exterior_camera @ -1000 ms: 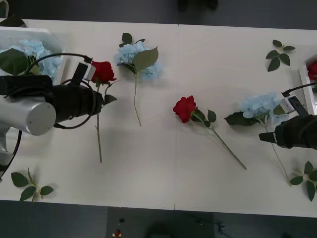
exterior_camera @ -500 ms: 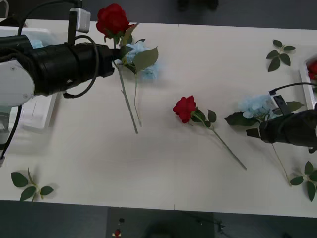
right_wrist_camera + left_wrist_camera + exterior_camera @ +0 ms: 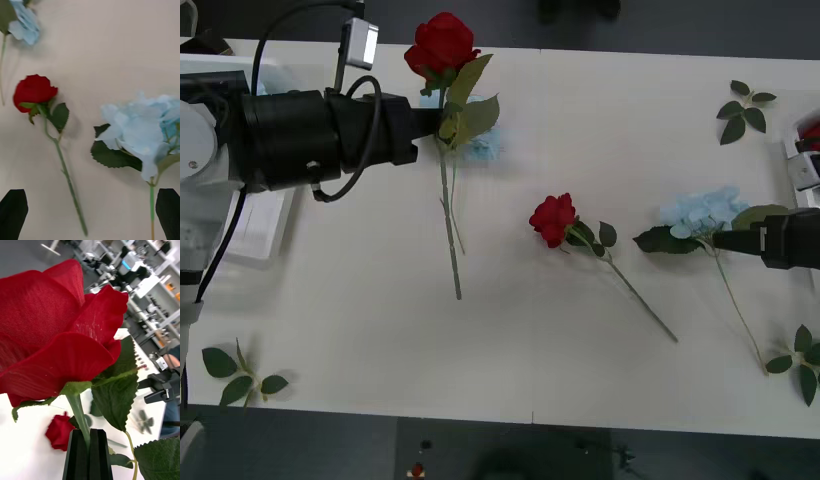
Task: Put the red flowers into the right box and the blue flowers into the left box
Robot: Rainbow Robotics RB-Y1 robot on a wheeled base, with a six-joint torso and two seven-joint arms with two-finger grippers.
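Left gripper (image 3: 89,450) clamped on rose (image 3: 441,45) stem, lifted, bloom far, stem toward robot, over blue flower (image 3: 480,143); right gripper (image 3: 90,213) open by hydrangea (image 3: 702,212), another rose (image 3: 553,218) mid-table

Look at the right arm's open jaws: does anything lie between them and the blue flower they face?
Nothing visible does. The right gripper faces the blue flower across bare table, and its stem runs down beside one finger. The red rose lies off to the side, apart from it.
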